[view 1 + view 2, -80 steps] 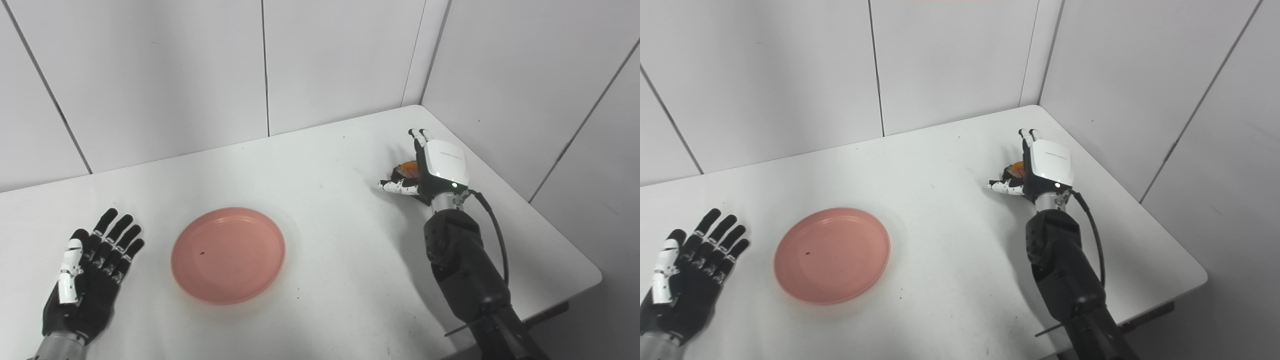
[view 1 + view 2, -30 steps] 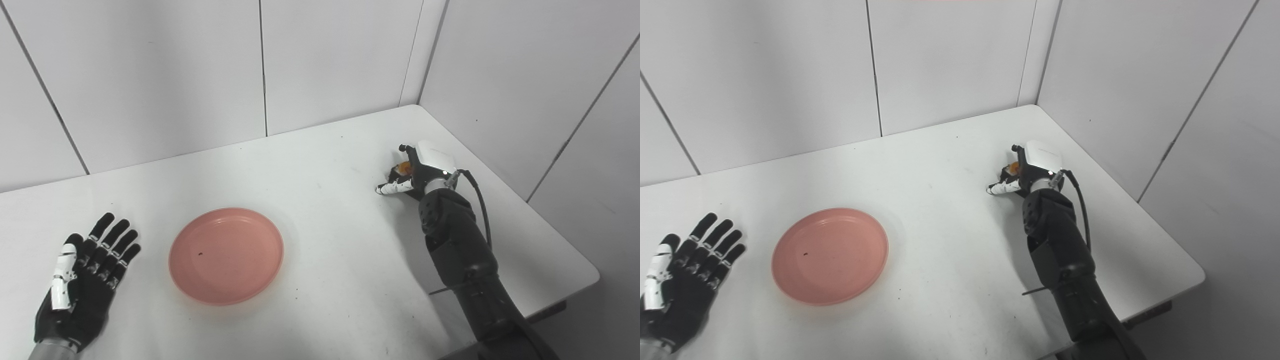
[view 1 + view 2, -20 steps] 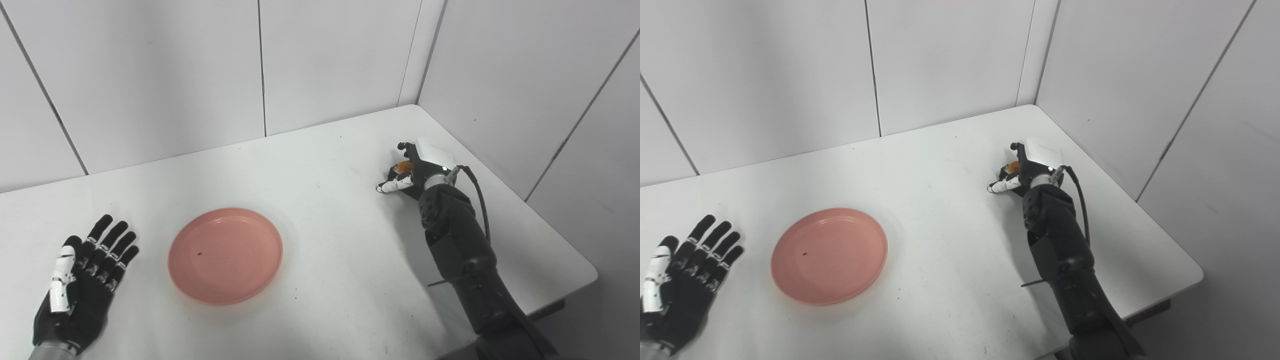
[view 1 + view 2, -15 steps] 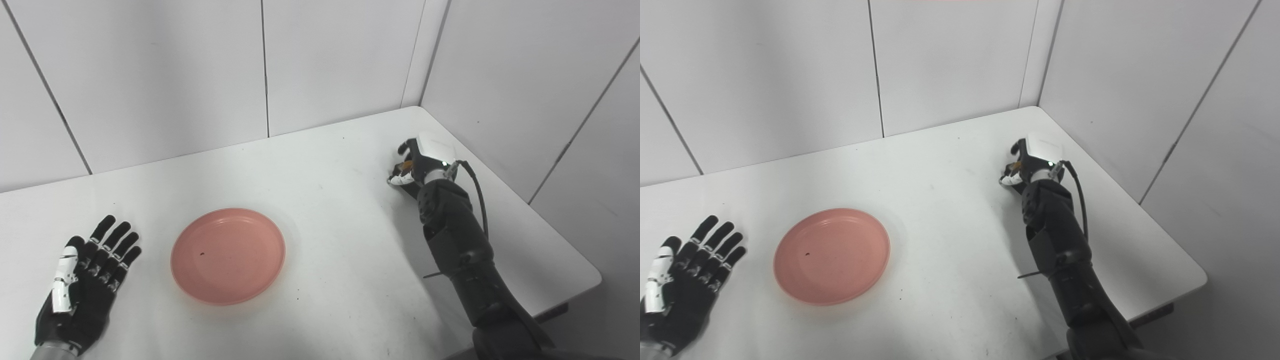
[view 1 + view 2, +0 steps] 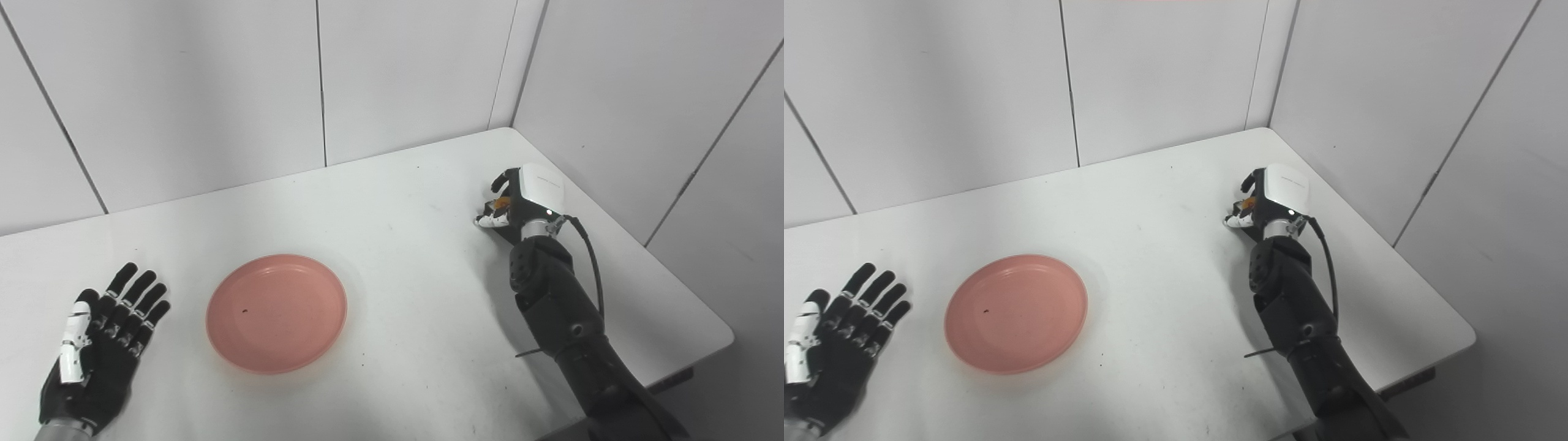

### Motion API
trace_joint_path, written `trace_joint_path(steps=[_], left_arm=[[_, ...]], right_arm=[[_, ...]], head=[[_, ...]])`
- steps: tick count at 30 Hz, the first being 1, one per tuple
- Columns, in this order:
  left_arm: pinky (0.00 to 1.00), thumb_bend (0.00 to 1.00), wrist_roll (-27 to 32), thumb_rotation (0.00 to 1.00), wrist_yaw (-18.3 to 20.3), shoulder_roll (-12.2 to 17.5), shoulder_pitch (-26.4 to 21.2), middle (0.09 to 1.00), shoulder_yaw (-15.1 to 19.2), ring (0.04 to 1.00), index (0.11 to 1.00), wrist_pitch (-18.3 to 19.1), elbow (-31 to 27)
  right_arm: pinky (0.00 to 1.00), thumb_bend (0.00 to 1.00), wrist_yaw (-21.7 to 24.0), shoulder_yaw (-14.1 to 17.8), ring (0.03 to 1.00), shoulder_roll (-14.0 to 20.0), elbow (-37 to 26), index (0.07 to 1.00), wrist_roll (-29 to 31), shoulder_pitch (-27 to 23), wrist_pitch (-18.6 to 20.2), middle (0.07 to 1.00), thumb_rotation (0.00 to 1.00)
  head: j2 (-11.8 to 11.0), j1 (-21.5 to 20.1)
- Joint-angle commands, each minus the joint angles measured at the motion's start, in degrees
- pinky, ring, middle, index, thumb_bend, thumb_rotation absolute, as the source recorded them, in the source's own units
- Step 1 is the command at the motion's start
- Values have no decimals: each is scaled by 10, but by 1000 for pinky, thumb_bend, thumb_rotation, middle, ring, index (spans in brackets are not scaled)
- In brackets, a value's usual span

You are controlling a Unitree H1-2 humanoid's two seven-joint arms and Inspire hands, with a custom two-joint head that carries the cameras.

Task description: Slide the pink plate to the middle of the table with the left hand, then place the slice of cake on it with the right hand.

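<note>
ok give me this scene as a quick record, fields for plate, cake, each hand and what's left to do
plate: pink plate on the white table, left of centre, with nothing on it
cake: orange bit showing inside the right hand, near the table's far right corner
left hand: open, flat on the table left of the plate, apart from it
right hand: fingers curled round the cake
left to do: carry the cake to the plate

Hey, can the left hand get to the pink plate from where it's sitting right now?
Probably yes. The left hand lies open and flat on the table just left of the pink plate, with only bare tabletop between them.
</note>
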State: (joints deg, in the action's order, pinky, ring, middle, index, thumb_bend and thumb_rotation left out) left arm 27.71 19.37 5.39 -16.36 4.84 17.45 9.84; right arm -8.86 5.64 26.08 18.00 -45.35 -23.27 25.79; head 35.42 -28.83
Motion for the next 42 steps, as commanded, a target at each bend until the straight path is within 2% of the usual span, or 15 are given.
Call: trace_joint_path(steps=[1,4,9,13,15,19,23,28,29,36,39,42], left_arm=[[962,357,-9,1000,-12,3,15,930,-2,936,919,31,15],[960,359,-12,1000,-12,4,14,928,-5,933,920,28,16],[957,361,-13,1000,-16,0,14,926,-5,931,917,29,17],[962,357,-11,1000,-18,-5,15,925,-5,931,917,29,15],[963,355,-12,1000,-19,-7,15,922,-6,929,919,28,16],[959,354,-20,1000,-27,-15,17,914,-11,922,915,26,10],[951,357,-29,1000,-35,-23,20,907,-17,916,905,25,0],[939,363,-40,1000,-42,-32,22,909,-24,918,902,20,-2],[941,364,-42,1000,-42,-35,22,913,-26,922,904,18,0],[938,362,-60,1000,-53,-52,23,920,-38,930,903,11,-3],[946,360,-66,1000,-55,-59,23,929,-43,936,912,9,-3],[947,356,-72,1000,-62,-68,22,927,-46,935,909,11,-4]], right_arm=[[364,512,-25,-2,384,26,5,538,7,-19,-15,495,0],[368,515,-25,-7,386,29,-11,518,15,-14,-6,492,0],[353,510,-21,-11,380,34,-51,542,26,0,-5,501,0],[303,505,-13,-20,355,36,-88,565,17,6,6,476,0],[289,504,-5,-25,352,35,-114,570,18,9,8,476,0],[322,506,26,-42,362,37,-180,567,8,15,8,484,0],[309,505,54,-63,362,28,-232,571,-23,11,10,484,0],[342,512,97,-83,384,10,-281,545,-37,3,10,476,0],[348,513,106,-92,387,5,-290,542,-39,0,9,475,0],[373,518,147,-140,387,-17,-315,509,-63,-15,-2,456,0],[362,511,160,-158,377,-32,-319,549,-69,-24,-4,456,0],[358,511,164,-177,377,-46,-319,550,-76,-32,-14,453,0]], head=[[0,2],[-1,2],[-2,7],[-3,12],[-4,16],[-6,32],[-7,49],[-7,70],[-6,86],[-4,132],[-3,146],[-1,169]])
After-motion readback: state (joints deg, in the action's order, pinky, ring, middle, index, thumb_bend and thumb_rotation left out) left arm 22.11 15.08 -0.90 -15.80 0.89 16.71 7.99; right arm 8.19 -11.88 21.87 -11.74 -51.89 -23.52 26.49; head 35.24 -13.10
